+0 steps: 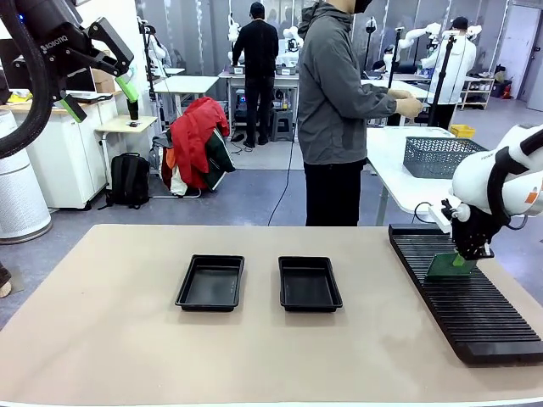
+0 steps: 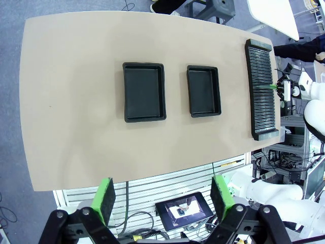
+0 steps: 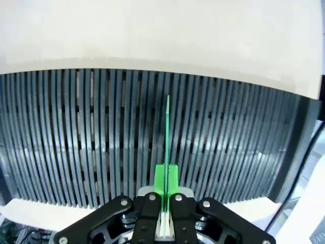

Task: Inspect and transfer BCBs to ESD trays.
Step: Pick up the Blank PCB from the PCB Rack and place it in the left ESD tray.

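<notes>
At upper left, well above the table, item one: the left gripper, its two fingers spread wide with nothing between the green pads. White lettering on its black body read ROBOTIQ.

Centre of the table, items two and three: the left ESD tray and the right ESD tray. Both were shallow, black and rectangular with flared rims, and they lay side by side without touching.

Far right, item four: a long black ribbed rack ran along the table's right side.

Item five: one BCB, a thin flat green board, stood on edge in a slot about midway along the rack, well apart from both trays. The right gripper stood directly over it, clamped on the board's upper edge with a green pad pressed to either face. From the right wrist, the board showed edge-on as a narrow green line rising from between the fingers across the slots. Any markings on the board were too small to read.
</notes>
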Robot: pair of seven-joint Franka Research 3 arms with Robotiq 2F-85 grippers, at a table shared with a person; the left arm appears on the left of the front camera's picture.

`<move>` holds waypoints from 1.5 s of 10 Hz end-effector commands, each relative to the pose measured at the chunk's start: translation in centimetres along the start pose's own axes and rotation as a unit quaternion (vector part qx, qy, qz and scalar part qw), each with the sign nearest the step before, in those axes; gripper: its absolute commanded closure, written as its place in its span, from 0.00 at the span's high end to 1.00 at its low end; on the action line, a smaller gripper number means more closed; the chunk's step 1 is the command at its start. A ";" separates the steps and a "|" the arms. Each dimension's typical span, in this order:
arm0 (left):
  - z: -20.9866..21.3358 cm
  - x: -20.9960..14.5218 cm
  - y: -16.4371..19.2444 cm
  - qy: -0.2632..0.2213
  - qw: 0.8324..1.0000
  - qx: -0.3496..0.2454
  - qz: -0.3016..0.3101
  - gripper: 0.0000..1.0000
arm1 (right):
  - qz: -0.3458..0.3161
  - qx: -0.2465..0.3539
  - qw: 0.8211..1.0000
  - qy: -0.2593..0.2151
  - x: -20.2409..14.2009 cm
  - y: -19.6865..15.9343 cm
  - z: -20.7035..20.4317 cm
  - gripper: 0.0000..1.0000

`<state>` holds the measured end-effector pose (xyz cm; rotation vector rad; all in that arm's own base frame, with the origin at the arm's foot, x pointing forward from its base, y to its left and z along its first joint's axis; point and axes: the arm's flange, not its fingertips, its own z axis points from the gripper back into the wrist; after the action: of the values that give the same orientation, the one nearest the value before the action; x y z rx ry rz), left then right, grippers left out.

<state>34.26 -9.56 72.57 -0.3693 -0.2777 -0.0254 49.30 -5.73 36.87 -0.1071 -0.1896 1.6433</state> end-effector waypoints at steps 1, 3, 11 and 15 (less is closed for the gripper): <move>-0.1 -0.1 0.1 0.001 1.000 0.000 0.001 1.00 | 0.002 -0.013 1.000 0.008 0.5 0.6 3.6 0.00; -0.1 -0.1 0.1 0.001 1.000 0.000 0.001 1.00 | -0.006 -0.002 1.000 0.001 1.1 0.4 8.9 0.00; -0.1 -0.1 0.1 0.001 1.000 0.000 0.001 1.00 | -0.062 0.063 0.996 -0.006 2.9 -0.5 24.0 0.00; -0.1 -0.1 0.1 0.001 1.000 0.000 0.001 1.00 | -0.053 0.057 0.997 -0.010 2.9 -0.3 24.6 0.00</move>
<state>34.27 -9.56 72.56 -0.3692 -0.2775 -0.0254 45.29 -4.31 61.28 0.0078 -0.1108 1.5427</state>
